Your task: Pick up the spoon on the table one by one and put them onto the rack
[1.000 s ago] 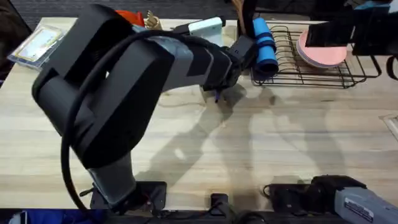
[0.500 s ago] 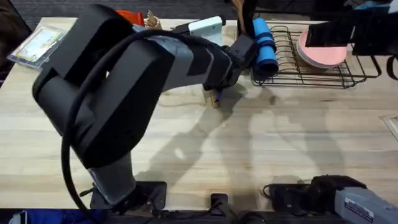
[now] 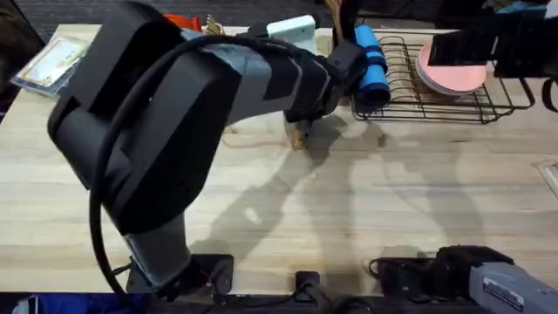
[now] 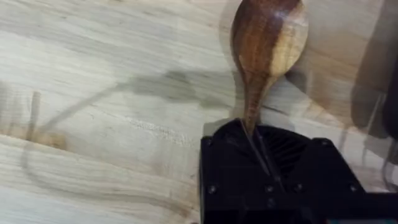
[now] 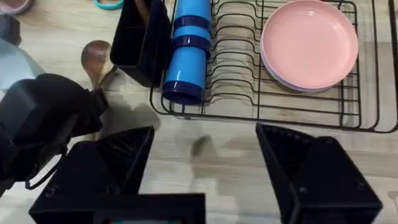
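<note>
One wooden spoon point(image 4: 268, 46) sat clamped by its handle in the left tool point(image 4: 261, 146) (bowl over the bench point(image 4: 93, 93)); the right tool point(image 5: 205, 165) gaped empty near the rack point(image 5: 298, 106).

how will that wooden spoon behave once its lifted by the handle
Probably stiff: the spoon looks like solid wood. The left hand grips its slim handle, so the bowl end may sag or pivot. The polished surface could slip a little.
</note>
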`<action>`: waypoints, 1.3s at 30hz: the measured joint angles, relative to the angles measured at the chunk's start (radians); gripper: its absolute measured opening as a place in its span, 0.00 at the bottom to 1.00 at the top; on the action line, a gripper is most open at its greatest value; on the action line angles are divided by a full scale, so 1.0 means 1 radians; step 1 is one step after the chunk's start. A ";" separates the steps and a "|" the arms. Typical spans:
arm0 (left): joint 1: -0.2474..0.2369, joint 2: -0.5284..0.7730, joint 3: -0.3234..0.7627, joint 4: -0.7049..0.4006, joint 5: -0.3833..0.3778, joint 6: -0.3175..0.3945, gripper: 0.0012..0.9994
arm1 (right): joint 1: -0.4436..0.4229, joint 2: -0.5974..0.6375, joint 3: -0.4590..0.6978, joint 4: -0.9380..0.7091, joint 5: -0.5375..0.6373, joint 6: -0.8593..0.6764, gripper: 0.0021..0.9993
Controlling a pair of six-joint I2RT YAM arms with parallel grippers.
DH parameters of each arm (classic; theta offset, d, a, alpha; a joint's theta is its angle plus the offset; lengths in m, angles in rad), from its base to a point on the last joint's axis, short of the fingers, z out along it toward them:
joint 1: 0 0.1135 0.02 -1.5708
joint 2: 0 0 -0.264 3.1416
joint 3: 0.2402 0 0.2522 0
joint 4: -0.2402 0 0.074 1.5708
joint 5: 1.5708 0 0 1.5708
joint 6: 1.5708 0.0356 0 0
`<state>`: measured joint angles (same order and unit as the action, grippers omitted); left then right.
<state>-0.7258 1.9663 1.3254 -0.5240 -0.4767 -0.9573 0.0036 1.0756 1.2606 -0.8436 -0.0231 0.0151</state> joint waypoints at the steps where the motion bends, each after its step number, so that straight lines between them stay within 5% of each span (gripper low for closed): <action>1: 0.012 -0.016 0.000 -0.011 0.000 0.000 0.04 | 0.000 0.000 0.000 0.000 0.000 0.000 0.99; 7: 0.067 -0.145 0.000 -0.010 -0.015 0.000 0.04 | 0.000 0.000 0.000 0.000 0.000 0.000 0.99; 16: 0.067 -0.212 0.002 0.052 -0.046 0.000 0.04 | 0.000 0.000 0.000 0.000 0.000 0.000 0.99; 17: 0.064 -0.224 0.002 0.247 -0.055 0.047 0.04 | 0.000 0.000 0.000 0.000 0.000 0.000 0.99; 19: 0.023 -0.227 0.002 0.535 -0.096 0.272 0.04 | 0.000 0.000 0.000 0.000 0.000 0.000 0.99; 31: 0.008 -0.227 0.002 0.794 -0.119 0.374 0.04 | 0.000 0.000 0.000 0.001 0.000 -0.023 0.99; 39: 0.008 -0.225 0.002 0.819 -0.097 0.374 0.04 | 0.000 0.000 0.000 0.001 0.000 -0.050 0.99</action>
<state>-0.7177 1.7411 1.3277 0.2955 -0.5741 -0.5835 0.0036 1.0753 1.2610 -0.8425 -0.0231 -0.0345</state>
